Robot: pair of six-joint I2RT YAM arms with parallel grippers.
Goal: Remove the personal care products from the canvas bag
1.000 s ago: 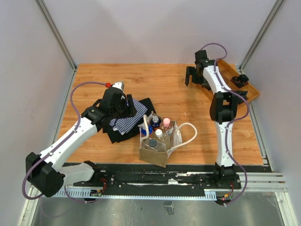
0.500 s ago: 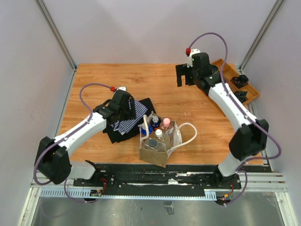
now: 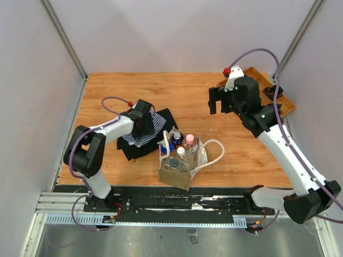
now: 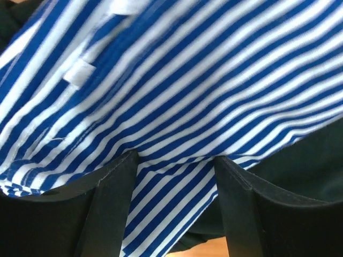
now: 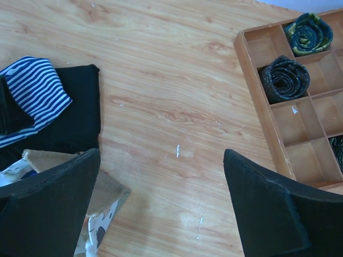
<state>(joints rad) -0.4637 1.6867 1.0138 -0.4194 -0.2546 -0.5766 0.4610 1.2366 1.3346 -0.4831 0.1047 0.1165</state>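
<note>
The left claw [image 4: 176, 160] is spread over the striped clothing [image 4: 187, 80], perhaps touching it. The right claw [image 5: 161, 160] is spread wide above the surface [image 5: 177, 80]. The canvas bag [image 3: 177, 174], with the bottles [image 3: 189, 140] upright inside, stands just right of the left claw.

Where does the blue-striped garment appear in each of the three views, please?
Top external: blue-striped garment left of centre, lying on the black clothing.
Left wrist: fills most of the frame; black clothing at lower right.
Right wrist: far left edge, atop the black clothing.
Shared landmark: the black clothing beneath it.
</note>
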